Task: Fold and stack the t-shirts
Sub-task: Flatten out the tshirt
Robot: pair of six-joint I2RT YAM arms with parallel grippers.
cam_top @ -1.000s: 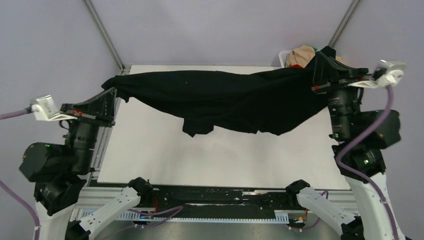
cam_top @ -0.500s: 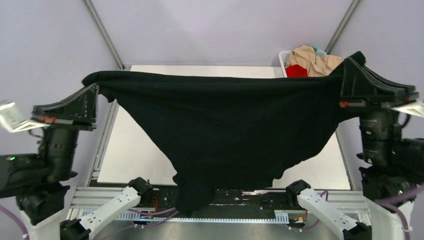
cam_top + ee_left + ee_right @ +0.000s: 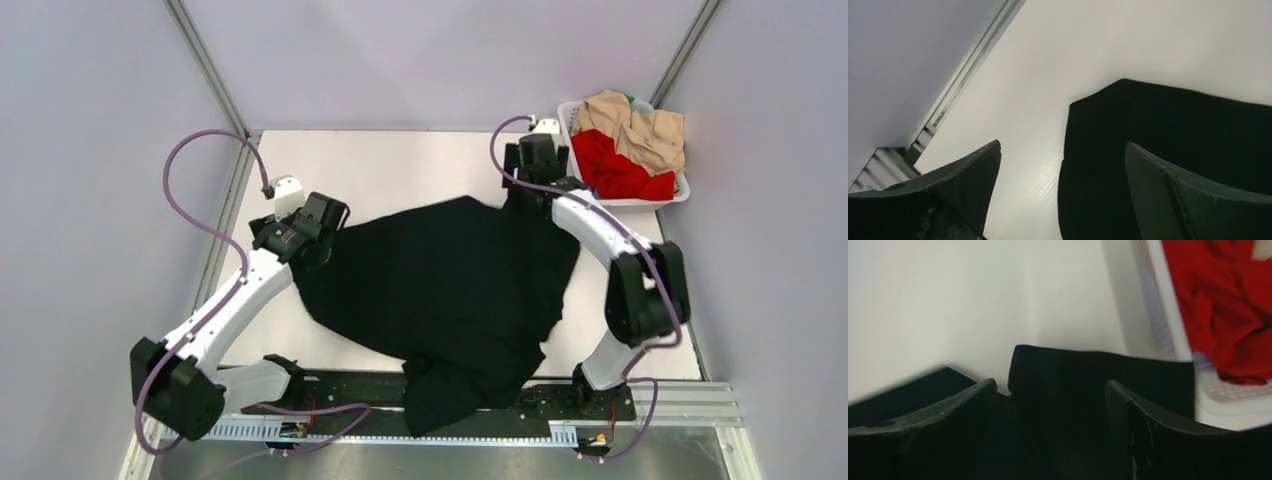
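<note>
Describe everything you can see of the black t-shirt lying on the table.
The large plain black cloth t-shirt lies unfolded and rumpled across the white table, soft and matte, with no print showing. Its near end spills over the table's front edge onto the metal rail. The left gripper and right gripper, jaws open, sit over its two far corners, gripping nothing.

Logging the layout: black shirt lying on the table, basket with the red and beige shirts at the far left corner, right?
Wrong corner. The top view shows the basket at the far right, holding the red shirt and beige shirt; the black shirt lies on the table.
</note>
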